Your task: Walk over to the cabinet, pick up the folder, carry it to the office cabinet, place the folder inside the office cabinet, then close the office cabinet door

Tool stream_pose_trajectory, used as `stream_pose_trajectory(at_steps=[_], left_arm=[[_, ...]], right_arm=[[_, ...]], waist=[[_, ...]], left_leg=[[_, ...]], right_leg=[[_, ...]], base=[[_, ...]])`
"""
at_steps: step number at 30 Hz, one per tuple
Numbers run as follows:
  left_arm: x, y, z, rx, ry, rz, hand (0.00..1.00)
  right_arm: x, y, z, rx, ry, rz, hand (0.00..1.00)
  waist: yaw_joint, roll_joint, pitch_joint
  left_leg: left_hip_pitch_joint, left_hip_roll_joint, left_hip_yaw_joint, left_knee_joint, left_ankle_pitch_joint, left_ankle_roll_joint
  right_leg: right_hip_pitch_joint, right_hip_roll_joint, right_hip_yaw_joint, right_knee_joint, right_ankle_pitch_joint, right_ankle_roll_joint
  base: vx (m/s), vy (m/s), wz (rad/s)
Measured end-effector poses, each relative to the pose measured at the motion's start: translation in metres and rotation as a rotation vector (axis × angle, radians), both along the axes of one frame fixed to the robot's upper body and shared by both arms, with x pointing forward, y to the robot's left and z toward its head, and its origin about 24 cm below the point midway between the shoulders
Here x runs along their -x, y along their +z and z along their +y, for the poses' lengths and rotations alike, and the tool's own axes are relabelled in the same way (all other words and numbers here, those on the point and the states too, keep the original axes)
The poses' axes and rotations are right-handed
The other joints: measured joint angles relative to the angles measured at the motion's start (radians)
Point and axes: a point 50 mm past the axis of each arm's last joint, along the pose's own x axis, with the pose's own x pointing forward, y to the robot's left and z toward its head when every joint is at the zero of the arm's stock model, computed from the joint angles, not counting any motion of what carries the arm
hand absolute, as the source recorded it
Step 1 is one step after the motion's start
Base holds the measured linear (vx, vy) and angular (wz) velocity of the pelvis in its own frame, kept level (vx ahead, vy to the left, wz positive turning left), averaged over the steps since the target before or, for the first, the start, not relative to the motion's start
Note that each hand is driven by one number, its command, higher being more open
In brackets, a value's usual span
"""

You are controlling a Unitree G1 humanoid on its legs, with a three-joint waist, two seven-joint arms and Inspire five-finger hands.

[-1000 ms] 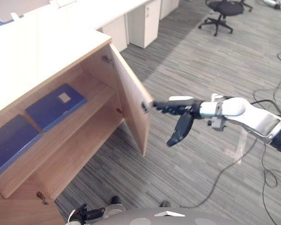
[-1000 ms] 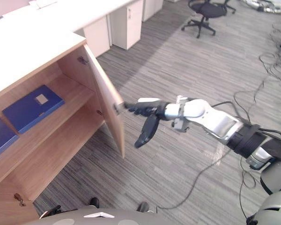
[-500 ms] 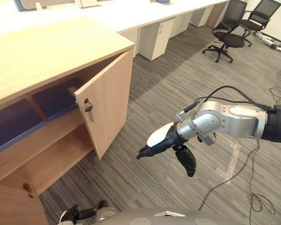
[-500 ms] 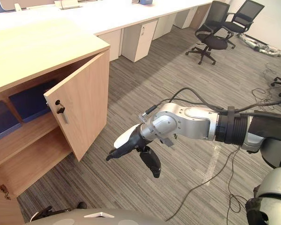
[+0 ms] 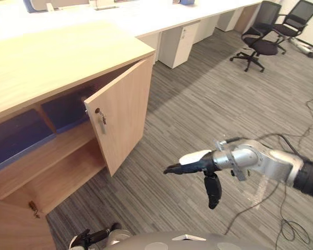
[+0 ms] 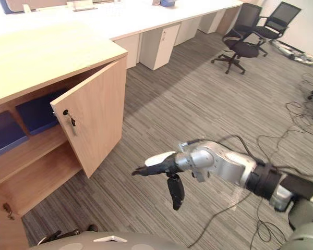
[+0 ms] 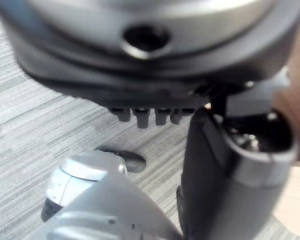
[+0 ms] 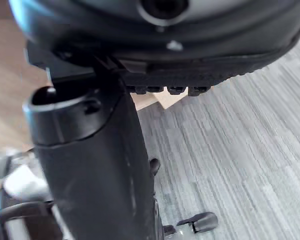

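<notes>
The floor is a grey striped carpet (image 5: 208, 104) running through an open office. A row of white desks (image 5: 146, 15) with white drawer units (image 5: 178, 44) beneath them stands along the far side. Black office chairs (image 5: 261, 44) stand at the end of that row. Nearer, on the robot's left, stands the office cabinet (image 5: 57, 54), made of light wood with a broad bare top. Its door (image 5: 122, 114) hangs half open, with a key (image 5: 101, 116) in the lock on its outer face. Two dark blue folders lie flat on the upper shelf inside. The right folder (image 5: 68, 107) is partly hidden behind the door's edge. The left folder (image 5: 13, 140) lies beyond a narrow gap of bare shelf, and the lower shelf (image 5: 57, 179) is bare wood. The right hand (image 5: 198, 162) is held out over the carpet, well apart from the door. Its fingers point straight towards the cabinet, its thumb (image 5: 213, 190) hangs down, and it grips nothing. The left hand (image 5: 87, 239) shows low at the robot's side, and it is open. A second ago the door stood wide open with the right hand's fingertips at its free edge, and both folders were in plain sight. The door has since swung about halfway shut and the hand has come off it. Over the last half second the door's angle has hardly changed.
</notes>
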Motion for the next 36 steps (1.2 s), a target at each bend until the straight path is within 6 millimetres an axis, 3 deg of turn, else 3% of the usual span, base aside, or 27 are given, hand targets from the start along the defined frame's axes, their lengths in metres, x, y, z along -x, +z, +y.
stream_pose_trajectory(at_steps=[2, 4, 5, 6, 7, 9, 10, 11, 13, 15, 17, 18, 19, 20, 22, 25, 27, 28, 32, 33, 34, 36], left_arm=[[-0.002, -0.001, -0.007, 0.013, -0.035, -0.002, 1.00], [-0.002, -0.002, -0.010, 0.016, -0.083, 0.002, 1.00], [0.000, -0.002, -0.011, 0.015, -0.112, 0.013, 1.00], [0.000, -0.003, -0.013, 0.018, -0.146, 0.023, 1.00], [0.002, -0.003, -0.013, 0.018, -0.158, 0.028, 1.00], [0.011, -0.003, -0.012, 0.012, -0.192, 0.055, 1.00], [0.012, -0.003, -0.012, 0.011, -0.205, 0.059, 1.00], [0.013, -0.003, -0.012, 0.010, -0.212, 0.065, 1.00], [0.007, -0.002, -0.008, -0.002, -0.215, 0.057, 1.00], [0.000, -0.001, -0.007, -0.008, -0.212, 0.040, 1.00], [-0.003, 0.003, 0.005, -0.039, -0.203, 0.023, 1.00], [-0.007, 0.004, 0.008, -0.052, -0.181, 0.020, 1.00], [-0.008, 0.002, 0.000, -0.026, -0.167, 0.015, 1.00], [-0.004, 0.000, -0.006, -0.008, -0.140, 0.020, 1.00], [0.002, 0.000, -0.004, -0.011, -0.075, 0.021, 1.00], [0.012, 0.002, 0.008, -0.042, 0.053, 0.031, 1.00], [0.018, 0.003, 0.013, -0.064, 0.102, 0.034, 1.00], [0.018, 0.003, 0.014, -0.067, 0.109, 0.034, 1.00], [0.004, 0.002, 0.005, -0.033, 0.153, -0.019, 1.00], [-0.001, 0.002, 0.004, -0.028, 0.154, -0.032, 1.00], [-0.007, 0.003, 0.004, -0.026, 0.165, -0.055, 1.00], [-0.009, 0.004, 0.006, -0.027, 0.204, -0.073, 1.00]], right_arm=[[-0.001, -0.024, -0.025, 0.074, -0.118, 0.013, 1.00], [0.008, -0.053, -0.055, 0.153, -0.258, 0.039, 1.00], [0.018, -0.073, -0.073, 0.203, -0.356, 0.059, 1.00], [0.028, -0.090, -0.089, 0.254, -0.446, 0.069, 1.00], [0.031, -0.096, -0.094, 0.271, -0.476, 0.073, 1.00], [0.038, -0.113, -0.101, 0.274, -0.596, 0.066, 1.00], [0.041, -0.120, -0.101, 0.252, -0.658, 0.061, 1.00], [0.046, -0.126, -0.102, 0.237, -0.705, 0.069, 1.00], [0.068, -0.144, -0.102, 0.173, -0.883, 0.104, 1.00], [0.092, -0.163, -0.100, 0.168, -1.030, 0.179, 1.00], [0.116, -0.180, -0.089, 0.146, -1.155, 0.265, 1.00], [0.131, -0.189, -0.085, 0.128, -1.290, 0.304, 1.00], [0.142, -0.194, -0.083, 0.112, -1.421, 0.319, 1.00], [0.149, -0.196, -0.085, 0.115, -1.502, 0.305, 1.00], [0.160, -0.201, -0.082, 0.110, -1.621, 0.308, 1.00], [0.181, -0.210, -0.066, 0.075, -1.765, 0.351, 1.00], [0.205, -0.216, -0.053, 0.050, -1.893, 0.421, 1.00], [0.207, -0.217, -0.050, 0.037, -1.920, 0.433, 1.00], [0.223, -0.220, -0.040, 0.003, -2.036, 0.474, 1.00], [0.223, -0.220, -0.039, -0.006, -2.052, 0.474, 1.00], [0.225, -0.221, -0.037, -0.016, -2.085, 0.478, 1.00], [0.230, -0.221, -0.035, -0.038, -2.149, 0.488, 1.00]], waist=[[0.002, 0.020, 0.008], [0.001, 0.022, 0.017], [-0.001, 0.013, 0.016], [-0.005, 0.019, 0.019], [-0.007, 0.028, 0.021], [-0.011, 0.057, 0.036], [-0.020, 0.078, 0.044], [-0.032, 0.091, 0.055], [-0.063, 0.097, 0.094], [-0.085, 0.095, 0.111], [-0.092, 0.041, 0.111], [-0.097, 0.039, 0.117], [-0.098, 0.062, 0.109], [-0.106, 0.079, 0.099], [-0.105, 0.089, 0.096], [-0.110, 0.065, 0.078], [-0.118, 0.046, 0.081], [-0.120, 0.040, 0.079], [-0.139, 0.041, 0.082], [-0.139, 0.043, 0.084], [-0.139, 0.044, 0.092], [-0.140, 0.036, 0.101]], left_leg=[[-0.001, -0.017, -0.040, 0.010, -0.004, 0.007], [0.000, -0.069, -0.114, 0.023, -0.022, 0.024], [0.001, -0.124, -0.182, 0.033, -0.035, 0.022], [0.000, -0.153, -0.247, 0.036, -0.033, 0.026], [0.000, -0.157, -0.264, 0.042, -0.033, 0.027], [0.001, -0.162, -0.330, 0.068, -0.033, 0.043], [0.003, -0.159, -0.364, 0.073, -0.029, 0.052], [-0.004, -0.158, -0.397, 0.085, -0.031, 0.053], [-0.022, -0.158, -0.530, 0.116, -0.040, 0.043], [-0.039, -0.164, -0.628, 0.149, -0.056, 0.018], [-0.080, -0.204, -0.693, 0.187, -0.080, -0.026], [-0.093, -0.196, -0.737, 0.187, -0.086, -0.068], [-0.109, -0.177, -0.728, 0.216, -0.084, -0.093], [-0.124, -0.165, -0.715, 0.232, -0.099, -0.089], [-0.132, -0.120, -0.714, 0.202, -0.095, -0.099], [-0.121, -0.063, -0.714, 0.145, -0.078, -0.110], [-0.097, -0.053, -0.710, 0.143, -0.078, -0.111], [-0.088, -0.053, -0.708, 0.143, -0.078, -0.111], [-0.088, -0.049, -0.698, 0.172, -0.082, -0.117], [-0.101, -0.043, -0.670, 0.176, -0.082, -0.114], [-0.124, -0.020, -0.597, 0.188, -0.090, -0.086], [-0.203, 0.054, -0.335, 0.298, -0.118, -0.036]], right_leg=[[-0.001, -0.038, -0.036, 0.076, -0.042, 0.011], [-0.011, -0.145, -0.091, 0.263, -0.145, 0.031], [-0.009, -0.231, -0.123, 0.392, -0.200, 0.028], [-0.029, -0.277, -0.065, 0.489, -0.197, -0.023], [-0.037, -0.277, -0.017, 0.509, -0.187, -0.038], [-0.069, -0.238, 0.212, 0.578, -0.147, -0.099], [-0.102, -0.212, 0.313, 0.622, -0.153, -0.113], [-0.104, -0.184, 0.387, 0.602, -0.191, -0.091], [-0.098, -0.063, 0.648, 0.498, -0.283, -0.013], [-0.088, -0.018, 0.772, 0.413, -0.284, 0.016], [-0.083, -0.031, 0.824, 0.278, -0.261, 0.045], [-0.093, -0.021, 0.777, 0.298, -0.239, 0.075], [-0.088, -0.006, 0.735, 0.283, -0.234, 0.064], [-0.082, 0.010, 0.705, 0.263, -0.229, 0.056], [-0.067, 0.046, 0.675, 0.224, -0.211, 0.038], [-0.040, 0.083, 0.658, 0.155, -0.174, 0.031], [0.022, 0.099, 0.643, 0.111, -0.155, 0.026], [0.036, 0.099, 0.638, 0.107, -0.155, 0.026], [0.084, 0.113, 0.589, 0.095, -0.161, 0.015], [0.084, 0.111, 0.572, 0.095, -0.163, 0.011], [0.079, 0.114, 0.552, 0.096, -0.166, 0.002], [0.083, 0.105, 0.501, 0.099, -0.165, -0.009]], base=[[-0.01, 0.065, 0.71], [0.00, 0.065, 1.24], [0.05, 0.003, 1.74], [0.06, -0.005, 1.58], [0.08, -0.034, 1.25], [0.09, -0.048, 0.88], [0.08, -0.058, 0.85], [0.06, -0.108, 1.14], [0.02, -0.204, 1.56], [-0.01, -0.307, 1.57], [-0.02, -0.375, 1.52], [-0.04, -0.395, 1.31], [-0.03, -0.348, 1.20], [0.00, -0.217, 0.69], [0.06, -0.112, 0.37], [0.14, -0.083, 0.04], [0.22, -0.075, 0.15], [0.15, -0.046, 0.22], [0.03, -0.018, 0.31], [-0.08, 0.019, 0.49], [-0.09, 0.015, 0.55], [-0.08, 0.015, 0.59]])
